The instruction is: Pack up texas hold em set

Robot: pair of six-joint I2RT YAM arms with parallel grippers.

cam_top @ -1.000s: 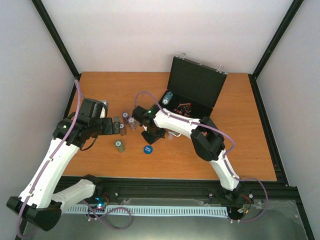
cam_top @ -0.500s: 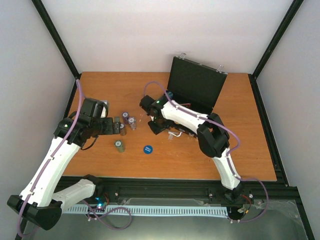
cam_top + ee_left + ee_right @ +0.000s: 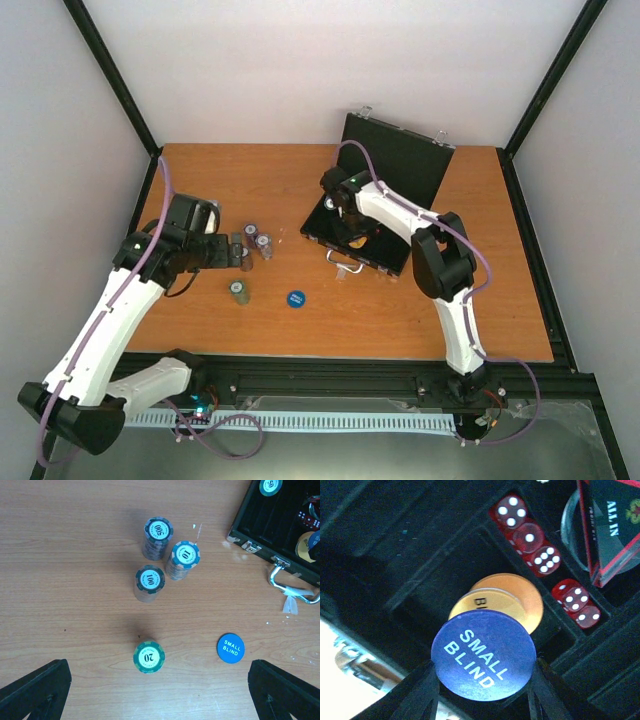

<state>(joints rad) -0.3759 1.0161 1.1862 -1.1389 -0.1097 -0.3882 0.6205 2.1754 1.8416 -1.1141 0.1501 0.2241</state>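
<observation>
White walls and black corner posts box in the orange wooden worktop (image 3: pixel 480 300). The black case (image 3: pixel 395 165) of the hold 'em set lies open toward its far right, lid propped upright at the back so the tray can be reached from above. Over that tray hangs the right hand (image 3: pixel 482 682), half closed on a blue SMALL BLIND disc (image 3: pixel 484 652). It pinches the disc by the rim, face up, directly above the slot where two orange discs (image 3: pixel 515 597) already lie overlapped (presumably it goes on top of them). Meanwhile the left hand (image 3: pixel 160 692) is spread wide and empty over the loose chips, just on the near side of the green 20 stack (image 3: pixel 149 656). The three other stacks (image 3: pixel 150 580) crowd together beyond it, nearly touching, with little gap for a finger between them. A second blue disc (image 3: pixel 230 648) lies alone with free worktop all round. The red dice (image 3: pixel 530 537) sit in their groove beside the orange discs, close to where the held disc would drop.
</observation>
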